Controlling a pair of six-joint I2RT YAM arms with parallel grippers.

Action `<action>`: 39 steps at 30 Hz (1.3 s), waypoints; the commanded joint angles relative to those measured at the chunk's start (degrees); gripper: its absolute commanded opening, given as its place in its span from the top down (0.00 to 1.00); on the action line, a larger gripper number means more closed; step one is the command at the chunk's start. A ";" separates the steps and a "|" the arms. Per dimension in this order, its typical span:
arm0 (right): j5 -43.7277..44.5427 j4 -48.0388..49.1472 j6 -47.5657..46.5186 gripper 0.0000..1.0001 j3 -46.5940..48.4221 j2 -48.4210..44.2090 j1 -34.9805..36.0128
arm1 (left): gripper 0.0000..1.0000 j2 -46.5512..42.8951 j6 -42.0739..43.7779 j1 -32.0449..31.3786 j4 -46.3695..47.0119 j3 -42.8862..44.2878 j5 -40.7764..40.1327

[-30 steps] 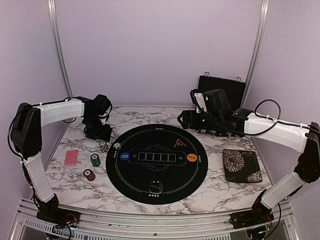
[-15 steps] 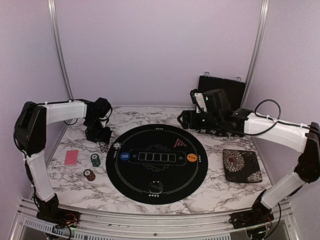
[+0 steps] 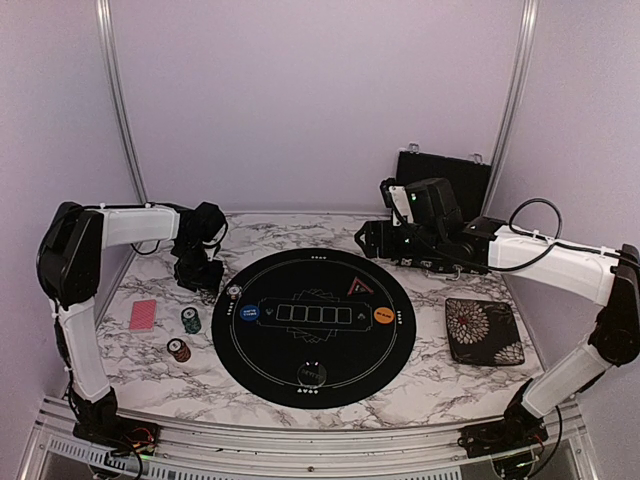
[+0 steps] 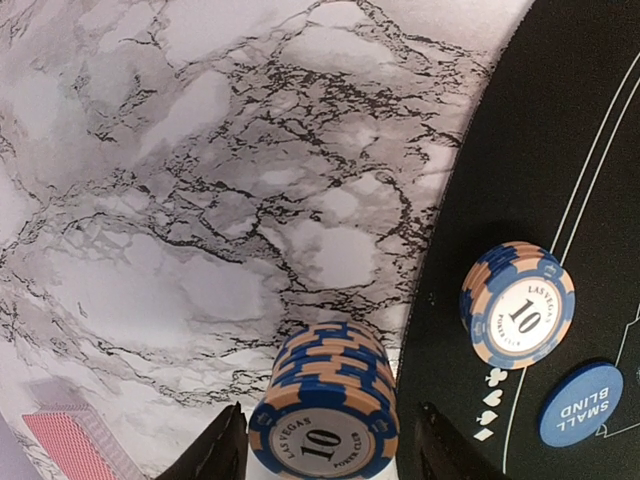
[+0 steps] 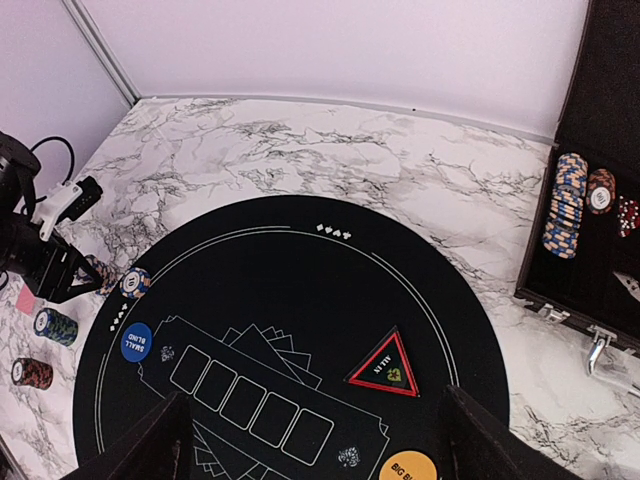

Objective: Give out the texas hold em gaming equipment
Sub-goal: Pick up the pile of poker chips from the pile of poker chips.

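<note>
A stack of blue-and-tan poker chips [image 4: 325, 400] stands on the marble just off the black round mat [image 3: 312, 345]. My left gripper [image 4: 330, 445] is open around it, the left finger almost touching and a gap at the right finger. A second blue stack [image 4: 517, 305] sits on the mat's edge beside the blue small-blind button [image 4: 580, 403]. The red-backed cards [image 3: 143, 314], a green stack [image 3: 190, 320] and a red stack [image 3: 179, 350] lie left of the mat. My right gripper [image 5: 325, 450] hangs open and empty over the mat's far right.
An orange button [image 3: 383, 316], a black button [image 3: 312, 374] and a red-edged triangle marker [image 3: 359, 286] lie on the mat. The open black chip case [image 3: 440, 175] holds more chips [image 5: 563, 205] at the back right. A floral pad [image 3: 483, 330] sits right of the mat.
The left gripper has come down and forward over the blue stack beside the mat, and its jaws have narrowed around it. The right arm has not moved.
</note>
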 commanded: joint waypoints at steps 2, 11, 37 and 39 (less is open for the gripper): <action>0.98 0.84 0.40 0.19 0.63 -0.96 0.60 | 0.44 1.08 0.38 0.30 0.57 -0.02 0.40; 1.07 0.84 0.41 0.19 0.52 -1.07 0.52 | 0.49 1.44 0.41 0.27 0.66 -0.06 -0.12; 1.17 0.65 0.45 0.19 0.54 -1.42 0.53 | 0.57 1.88 0.98 0.30 1.02 -0.31 -1.02; 1.10 0.65 0.41 0.19 0.54 -1.54 0.51 | 0.59 1.76 0.94 0.32 1.06 -0.48 -1.21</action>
